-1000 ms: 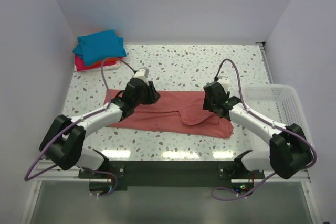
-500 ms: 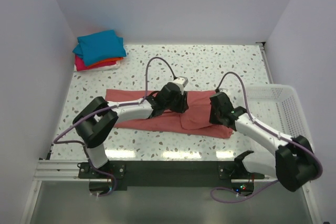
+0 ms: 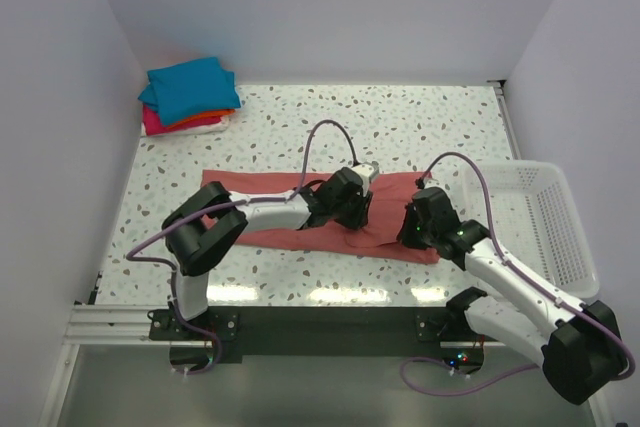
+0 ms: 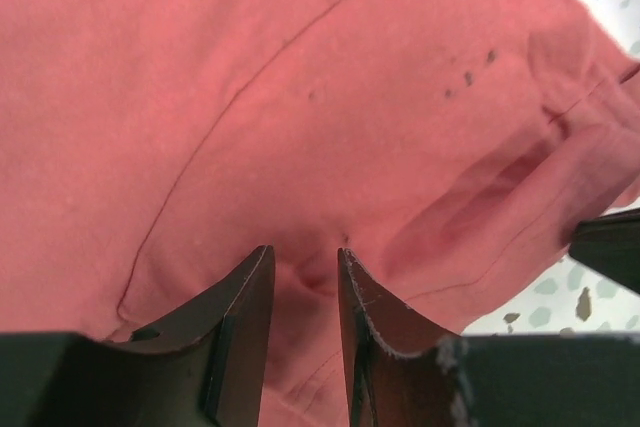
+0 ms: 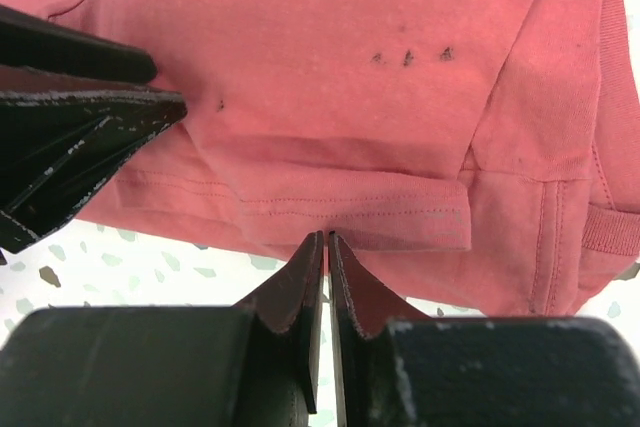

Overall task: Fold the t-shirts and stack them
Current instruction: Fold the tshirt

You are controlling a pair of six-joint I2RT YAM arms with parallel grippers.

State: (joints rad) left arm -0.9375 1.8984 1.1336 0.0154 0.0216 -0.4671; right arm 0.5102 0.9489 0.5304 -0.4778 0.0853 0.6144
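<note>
A salmon-pink t-shirt point(image 3: 390, 197) lies folded into a long strip across the middle of the table. My left gripper point(image 3: 350, 202) reaches over to its right half. In the left wrist view its jaws point(image 4: 305, 252) press into the shirt point(image 4: 300, 77), a little apart, with a pucker of cloth lying loose between them. My right gripper point(image 3: 412, 229) is at the shirt's near edge. It is shut, with its tips point(image 5: 327, 237) touching the stitched hem point(image 5: 350, 212). A stack of folded shirts lies at the far left, the teal-blue one point(image 3: 192, 87) on top of the orange one point(image 3: 200, 117) and the magenta one point(image 3: 155, 125).
A white mesh basket point(image 3: 520, 169) stands at the right edge of the table, close to my right arm. The left gripper's dark fingers point(image 5: 80, 137) show at the left of the right wrist view. White walls close in the table on three sides.
My left gripper has swept right along the shirt, from its left part to right of the middle. My right gripper has moved toward me, from on top of the shirt to its near hem.
</note>
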